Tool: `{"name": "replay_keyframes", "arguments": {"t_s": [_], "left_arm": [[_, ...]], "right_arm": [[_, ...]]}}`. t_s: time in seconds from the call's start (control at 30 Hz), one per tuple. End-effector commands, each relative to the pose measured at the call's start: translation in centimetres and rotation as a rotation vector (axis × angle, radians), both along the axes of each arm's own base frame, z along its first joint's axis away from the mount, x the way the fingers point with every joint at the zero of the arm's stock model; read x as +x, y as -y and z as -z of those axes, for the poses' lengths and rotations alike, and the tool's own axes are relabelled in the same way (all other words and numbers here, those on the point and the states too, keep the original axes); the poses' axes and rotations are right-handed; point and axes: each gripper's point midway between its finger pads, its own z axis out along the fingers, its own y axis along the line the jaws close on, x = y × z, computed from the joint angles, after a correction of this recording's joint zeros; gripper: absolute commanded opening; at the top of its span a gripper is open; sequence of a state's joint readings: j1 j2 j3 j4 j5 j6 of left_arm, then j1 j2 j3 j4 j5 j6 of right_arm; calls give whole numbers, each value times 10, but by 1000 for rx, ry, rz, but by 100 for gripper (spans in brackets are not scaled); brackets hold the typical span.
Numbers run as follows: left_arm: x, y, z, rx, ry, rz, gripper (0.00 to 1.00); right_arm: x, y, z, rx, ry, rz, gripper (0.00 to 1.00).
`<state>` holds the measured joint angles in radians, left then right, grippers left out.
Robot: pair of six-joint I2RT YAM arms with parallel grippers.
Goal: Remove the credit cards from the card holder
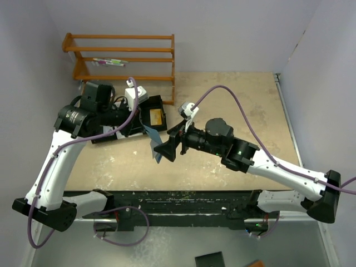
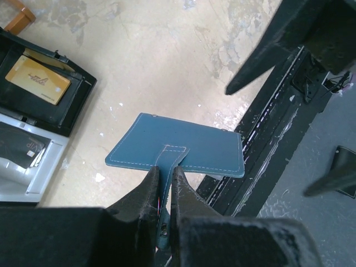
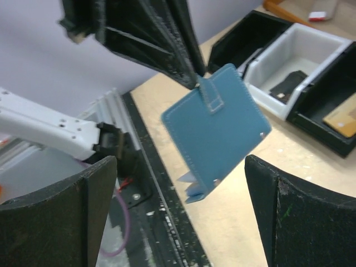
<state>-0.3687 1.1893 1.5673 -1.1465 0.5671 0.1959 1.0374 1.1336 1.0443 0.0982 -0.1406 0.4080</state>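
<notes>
Obs: card holder (image 3: pixel 214 130) hangs by its tab, pinched in left gripper (image 2: pixel 165 172); right gripper (image 3: pixel 179 167) (jaws wide apart) faces holder's lower edge.

Plain pale lilac walls (image 1: pixel 222 28) enclose a scuffed beige tabletop (image 1: pixel 245 105). An orange wooden slatted rack (image 1: pixel 122 53) stands against the back wall.

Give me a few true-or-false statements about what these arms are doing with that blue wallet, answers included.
1. The left end effector pinches the card holder by its strap. True.
2. The right end effector is shut on a card. False: it is open and holds nothing.
3. A gold card lies in a black compartment of the tray. True.
4. The card holder lies flat on the table. False: it hangs above it.
</notes>
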Motion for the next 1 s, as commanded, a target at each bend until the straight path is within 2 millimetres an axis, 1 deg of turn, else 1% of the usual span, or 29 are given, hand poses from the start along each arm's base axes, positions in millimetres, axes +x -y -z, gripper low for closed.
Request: {"name": "replay_keyframes", "arguments": {"t_s": [0.0, 0.1, 0.17, 0.33, 0.47, 0.53, 0.63, 0.67, 0.77, 0.8, 0.9, 0.93, 0.97], "left_arm": [[-8, 8, -26, -70, 31, 40, 0], [-13, 10, -27, -77, 24, 73, 0], [-13, 10, -26, -75, 19, 75, 0], [-11, 11, -24, -74, 5, 75, 0], [-11, 13, -25, -80, -4, 83, 0], [-11, 14, -25, -85, -9, 87, 0], [-12, 15, -27, -88, -13, 89, 0], [-13, 15, -28, -88, -13, 92, 0], [-17, 15, -30, -94, -14, 108, 0], [-18, 16, -31, -97, -11, 114, 0], [-23, 18, -35, -115, -15, 139, 0], [-26, 19, -37, -124, -14, 152, 0], [-29, 20, -39, -132, -7, 167, 7]], "right_arm": [[30, 2, -10, -71, 131, 131, 96], [39, 0, -6, -104, 162, 154, 94], [38, -4, -6, -110, 177, 132, 92], [25, -17, -5, -111, 202, 46, 83], [32, -20, 4, -168, 218, 93, 74], [36, -22, 6, -196, 235, 122, 66], [42, -23, 7, -235, 270, 191, 48], [44, -22, 8, -249, 274, 212, 37], [47, -19, 7, -244, 285, 242, 6], [46, -18, 4, -232, 289, 243, 0], [42, -19, -2, -196, 273, 233, 0], [34, -21, -1, -181, 236, 198, 0], [28, -23, -4, -164, 214, 164, 0]]}}
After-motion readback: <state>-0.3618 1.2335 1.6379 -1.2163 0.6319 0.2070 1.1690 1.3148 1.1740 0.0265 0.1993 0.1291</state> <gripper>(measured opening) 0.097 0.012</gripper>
